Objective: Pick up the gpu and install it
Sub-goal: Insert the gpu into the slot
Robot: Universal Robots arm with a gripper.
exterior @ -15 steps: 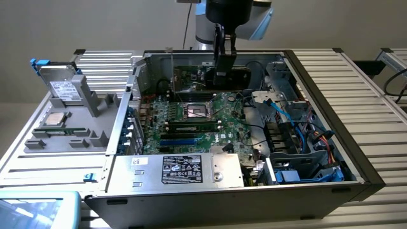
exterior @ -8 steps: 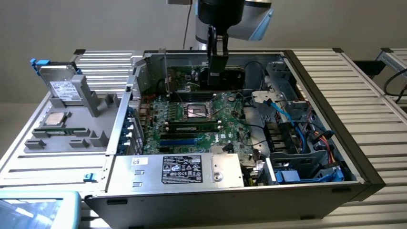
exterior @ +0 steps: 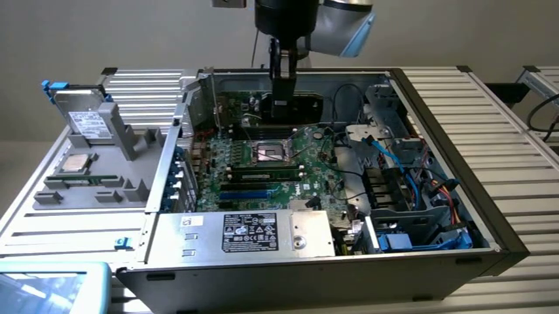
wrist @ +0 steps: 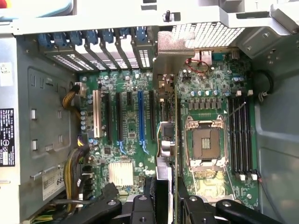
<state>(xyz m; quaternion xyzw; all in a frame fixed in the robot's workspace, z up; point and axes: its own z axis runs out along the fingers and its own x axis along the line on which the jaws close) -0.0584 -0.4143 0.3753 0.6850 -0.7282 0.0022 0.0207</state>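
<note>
You're working over a ribbed aluminium worktop (exterior: 511, 124) against a plain grey wall (exterior: 122, 33), and the open computer case (exterior: 489, 242) lies in the middle of it. In the exterior view the arm drops straight into the case, with the gripper (exterior: 284, 91) low over the motherboard (exterior: 310, 140), just beyond the CPU socket (exterior: 271, 154) as that camera sees it. The wrist view shows more: the gripper is clamped on the gpu (wrist: 164, 149). The card sits edge-on between the fingers (wrist: 142, 207), its silver bracket (wrist: 175, 49) is near the row of rear slot covers (wrist: 93, 56), and it hangs between the blue expansion slot (wrist: 140, 116) and the socket. Whether it touches a slot, you can't tell. At the exterior view's left is a grey tray (exterior: 83, 196) carrying a labelled drive (exterior: 88, 122) and a chip (exterior: 74, 163). Around the card you've got yellow-and-black cables (wrist: 72, 100), the power supply (exterior: 249, 232), and blue cables (exterior: 410, 157) at the exterior view's right.
</note>
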